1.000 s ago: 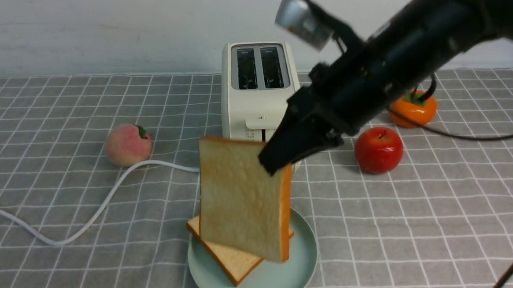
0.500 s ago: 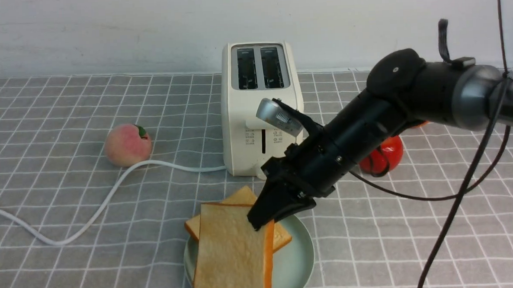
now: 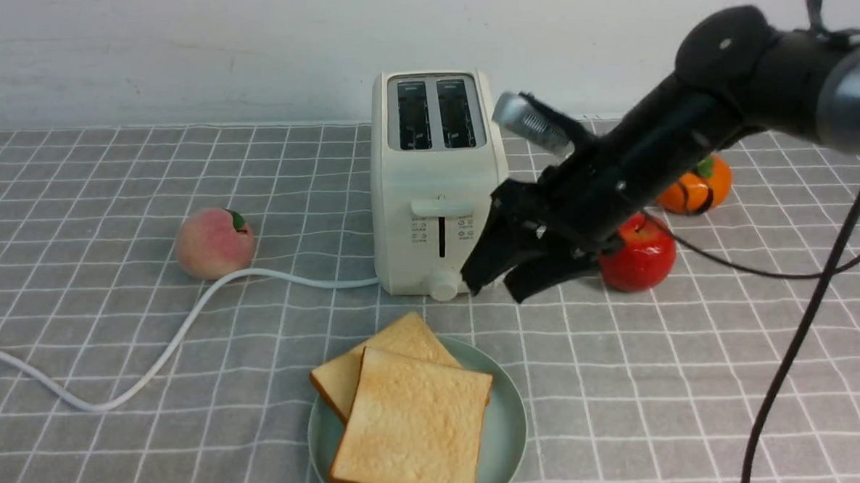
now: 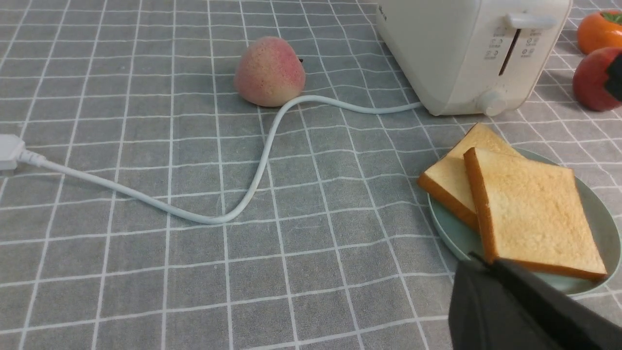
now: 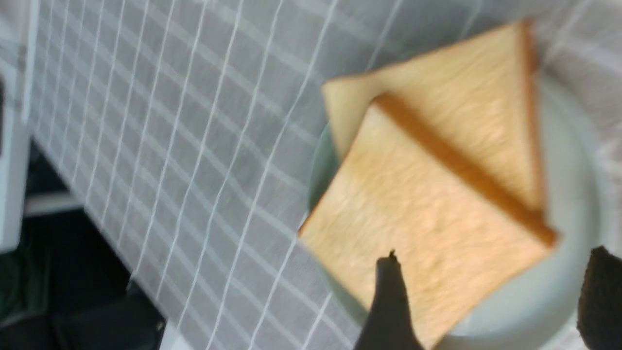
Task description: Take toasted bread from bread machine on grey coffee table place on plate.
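We see the toasted bread [image 3: 408,409] as two thick square slices, pale golden with orange-brown crusts. Both lie flat on the mint-green plate [image 3: 509,419], on the bench [image 3: 116,357] just in front of the bread machine [image 3: 435,190]. The upper slice [image 3: 417,442] covers most of the lower slice [image 3: 384,345]. The right gripper [image 3: 499,289] hangs beside the bread machine, jaws spread and empty. Of the left gripper [image 4: 510,301] only a dark edge shows, cut off — it is shut. A red apple [image 3: 638,261] sits partly behind the right arm. The right wrist view is blurred, and the bread machine's grey markings are too small to read.
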Available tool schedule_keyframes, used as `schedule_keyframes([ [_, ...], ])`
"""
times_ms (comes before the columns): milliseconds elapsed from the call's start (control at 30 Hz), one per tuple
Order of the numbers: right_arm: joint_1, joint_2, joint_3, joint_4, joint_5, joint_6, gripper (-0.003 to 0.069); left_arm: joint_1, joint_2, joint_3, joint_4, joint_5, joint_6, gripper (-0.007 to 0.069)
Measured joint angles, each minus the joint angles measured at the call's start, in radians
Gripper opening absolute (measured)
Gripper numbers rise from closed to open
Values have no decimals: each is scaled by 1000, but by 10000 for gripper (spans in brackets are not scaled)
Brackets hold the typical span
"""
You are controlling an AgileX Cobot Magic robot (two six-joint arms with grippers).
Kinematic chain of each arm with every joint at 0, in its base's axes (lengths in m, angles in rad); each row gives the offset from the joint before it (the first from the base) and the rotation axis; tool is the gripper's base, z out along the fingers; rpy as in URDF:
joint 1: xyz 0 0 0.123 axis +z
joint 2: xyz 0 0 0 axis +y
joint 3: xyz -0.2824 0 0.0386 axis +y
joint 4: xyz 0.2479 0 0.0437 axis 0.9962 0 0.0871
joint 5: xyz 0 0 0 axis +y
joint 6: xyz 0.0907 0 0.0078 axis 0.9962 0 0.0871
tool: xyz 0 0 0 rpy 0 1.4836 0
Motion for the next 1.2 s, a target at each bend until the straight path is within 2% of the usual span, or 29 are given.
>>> schedule_keyframes([
  [67, -14, -31, -27, -69, 1, 49, 469, 0, 0, 0, -1, 0, 0, -14],
  [133, -25, -119, -64, -194, 12, 115, 390, 0, 0, 0, -1, -1, 0, -14],
  [233, -25, -256, -81, -334, 23, 179, 258, 0, 0, 0, -2, -15, -12, -14],
  [267, -25, -350, -84, -412, 29, 213, 167, 0, 0, 0, -3, -31, -28, -14],
  [400, -25, -585, -75, -577, 46, 319, -1, 0, 0, 3, -4, -94, -89, -14],
  [533, -25, -837, 25, -704, 10, 387, -18, 0, 0, 34, -4, -195, -139, -14],
  [667, -25, -1169, 292, -809, -206, 417, -18, 0, 0, 86, -5, -344, -177, -14],
  [700, -25, -1187, 311, -809, -206, 416, -18, 0, 0, 89, -5, -353, -179, -14],
  [800, -25, -1464, 583, -851, -439, 462, -11, 0, 0, 129, -5, -481, -204, -14],
  [833, -25, -1619, 738, -889, -541, 500, -8, 0, 0, 145, -5, -546, -222, -14],
  [933, -25, -1869, 989, -1004, -720, 604, -6, 0, 1, 154, -5, -628, -239, -14],
  [1000, -25, -1956, 1083, -1086, -786, 678, -6, 0, 12, 154, -5, -655, -243, -14],
  [1033, -25, -1962, 1092, -1086, -794, 687, -6, 0, 14, 154, -5, -658, -243, -14],
  [1100, -25, -1990, 1165, -1194, -859, 785, -4, 0, 42, 154, -5, -678, -243, -14],
  [1200, -25, -1990, 1195, -1245, -868, 835, -1, 0, 61, 157, -5, -680, -246, -14],
])
